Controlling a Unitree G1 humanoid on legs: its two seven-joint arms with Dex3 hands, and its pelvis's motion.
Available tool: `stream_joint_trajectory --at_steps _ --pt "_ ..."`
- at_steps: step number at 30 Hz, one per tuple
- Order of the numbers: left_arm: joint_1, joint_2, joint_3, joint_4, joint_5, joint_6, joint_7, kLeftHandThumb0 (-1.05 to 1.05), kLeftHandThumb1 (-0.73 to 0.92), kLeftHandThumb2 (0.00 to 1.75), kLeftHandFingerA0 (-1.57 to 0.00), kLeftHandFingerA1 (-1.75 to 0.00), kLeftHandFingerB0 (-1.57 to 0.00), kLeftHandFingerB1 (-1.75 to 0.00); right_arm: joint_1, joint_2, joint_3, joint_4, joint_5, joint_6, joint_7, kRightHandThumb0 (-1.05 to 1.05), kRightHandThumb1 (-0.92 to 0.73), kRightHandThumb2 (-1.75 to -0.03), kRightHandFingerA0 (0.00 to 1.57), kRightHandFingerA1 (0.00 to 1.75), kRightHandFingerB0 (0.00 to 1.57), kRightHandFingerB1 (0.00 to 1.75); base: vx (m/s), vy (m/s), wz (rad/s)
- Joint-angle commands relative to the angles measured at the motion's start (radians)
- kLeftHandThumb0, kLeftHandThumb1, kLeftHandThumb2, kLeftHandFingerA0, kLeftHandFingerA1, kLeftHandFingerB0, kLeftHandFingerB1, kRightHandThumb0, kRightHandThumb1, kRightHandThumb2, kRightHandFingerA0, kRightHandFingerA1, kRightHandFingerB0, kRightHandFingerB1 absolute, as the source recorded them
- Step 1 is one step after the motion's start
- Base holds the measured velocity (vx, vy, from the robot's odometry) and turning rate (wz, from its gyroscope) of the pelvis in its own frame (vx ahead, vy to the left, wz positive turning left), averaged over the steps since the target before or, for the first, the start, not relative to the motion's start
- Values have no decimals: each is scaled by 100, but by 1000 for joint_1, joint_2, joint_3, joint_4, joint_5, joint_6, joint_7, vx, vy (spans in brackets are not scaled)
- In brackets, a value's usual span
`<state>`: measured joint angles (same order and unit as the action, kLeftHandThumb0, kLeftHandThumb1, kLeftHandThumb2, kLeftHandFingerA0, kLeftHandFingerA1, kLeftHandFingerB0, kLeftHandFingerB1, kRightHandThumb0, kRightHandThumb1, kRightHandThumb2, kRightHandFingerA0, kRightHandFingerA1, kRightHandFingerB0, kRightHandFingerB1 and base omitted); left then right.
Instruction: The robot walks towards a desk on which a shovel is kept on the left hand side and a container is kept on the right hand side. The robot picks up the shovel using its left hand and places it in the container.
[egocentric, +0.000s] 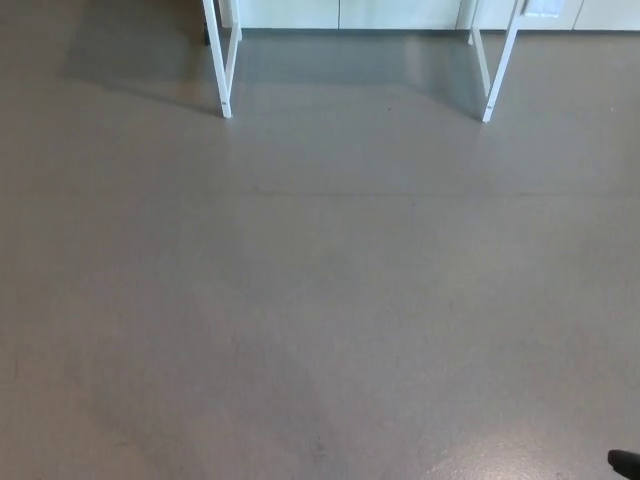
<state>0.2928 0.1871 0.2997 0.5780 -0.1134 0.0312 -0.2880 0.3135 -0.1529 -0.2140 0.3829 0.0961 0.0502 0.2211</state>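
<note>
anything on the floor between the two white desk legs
Nothing: in the head view, bare grey floor between the left leg and the right leg.

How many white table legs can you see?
2: left leg at the top left of the floor, right leg at the top right. Others may be hidden beyond the top edge.

The desk's two white legs (226, 60) show, standing upright on the grey floor (320, 300) at the top of the view.
</note>
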Motion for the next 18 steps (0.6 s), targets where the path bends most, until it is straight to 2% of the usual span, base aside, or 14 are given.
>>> stream_joint_trajectory --at_steps 1,5,7,18 --pt "23 -4 41 -21 -111 -36 -110 -48 49 83 -32 -52 -22 -46 30 1 -25 -38 80 -4 69 -16 -51 -54 62 56 38 46 0 0 0" --pt "29 -1 43 -8 -108 -50 -125 -47 49 83 -32 -51 -20 -45 28 -3 -26 -13 79 -28 87 -18 -51 -54 67 58 41 48 0 0 0" --pt "22 2 45 11 -108 -56 -126 -47 48 83 -32 -52 -20 -45 26 -4 -26 -1 80 -38 93 -19 -51 -54 64 57 41 48 0 0 0" --pt "42 0 34 3 -104 -82 -129 -48 48 82 -30 -50 -21 -45 31 -9 -21 -5 82 -38 98 -17 -50 -54 68 59 42 49 0 0 0"
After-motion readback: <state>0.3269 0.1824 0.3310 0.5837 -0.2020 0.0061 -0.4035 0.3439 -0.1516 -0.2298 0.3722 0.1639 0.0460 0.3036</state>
